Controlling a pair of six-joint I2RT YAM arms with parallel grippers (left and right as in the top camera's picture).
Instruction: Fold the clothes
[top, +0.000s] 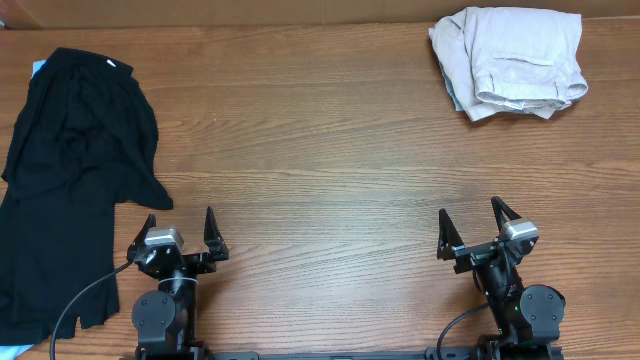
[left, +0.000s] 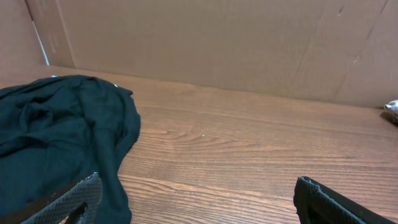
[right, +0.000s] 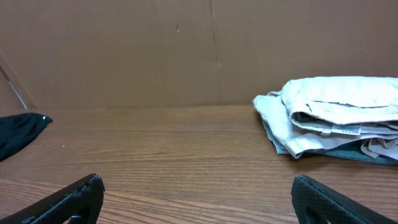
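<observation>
A crumpled black T-shirt lies along the left side of the wooden table, with a small white neck label near its top. It also shows in the left wrist view and as a dark edge at the far left of the right wrist view. My left gripper is open and empty at the front left, just right of the shirt's lower part. My right gripper is open and empty at the front right, far from the shirt.
A folded pile of beige clothes sits at the back right corner; it also shows in the right wrist view. A brown cardboard wall stands behind the table. Bare wood lies between the two garments.
</observation>
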